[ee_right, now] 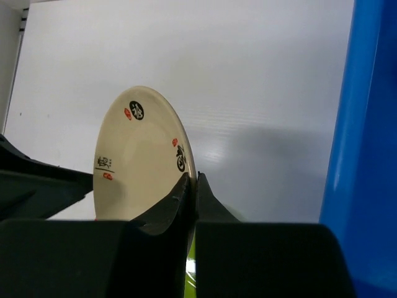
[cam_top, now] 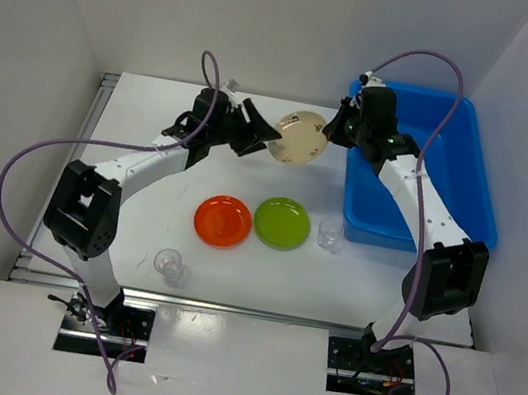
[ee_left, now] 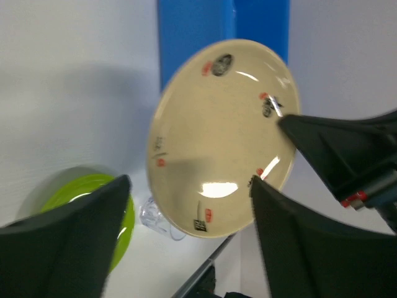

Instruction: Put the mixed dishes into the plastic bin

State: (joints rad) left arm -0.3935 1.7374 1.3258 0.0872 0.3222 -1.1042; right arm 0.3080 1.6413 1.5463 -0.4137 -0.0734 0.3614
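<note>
The right claw (cam_top: pixel 333 133) pinches the beige plate (cam_top: pixel 301 137) by its rim, on edge, just left of the bin (cam_top: pixel 478 193), likely to swing it in. The left claw (cam_top: pixel 264 135) is spread wide, farther from the bin.

Most likely a robotics lab test cell rather than a home or kitchen. Boxed in on three sides by plain white panels (cam_top: pixel 272 27), over a bare white tabletop (cam_top: pixel 261 278) edged by an aluminium rail (cam_top: pixel 245 311). Fitted with two black-and-white robot arms (cam_top: pixel 153 161) bolted to metal base plates (cam_top: pixel 106 321), loose purple cables (cam_top: pixel 1 182) looping off them. Stocked only with staged props: blue plastic bin (cam_top: pixel 461 170), beige plate (cam_top: pixel 302 137), orange plate (cam_top: pixel 223 220), lime green plate (cam_top: pixel 282 223), clear cups (cam_top: pixel 169 263).
</note>
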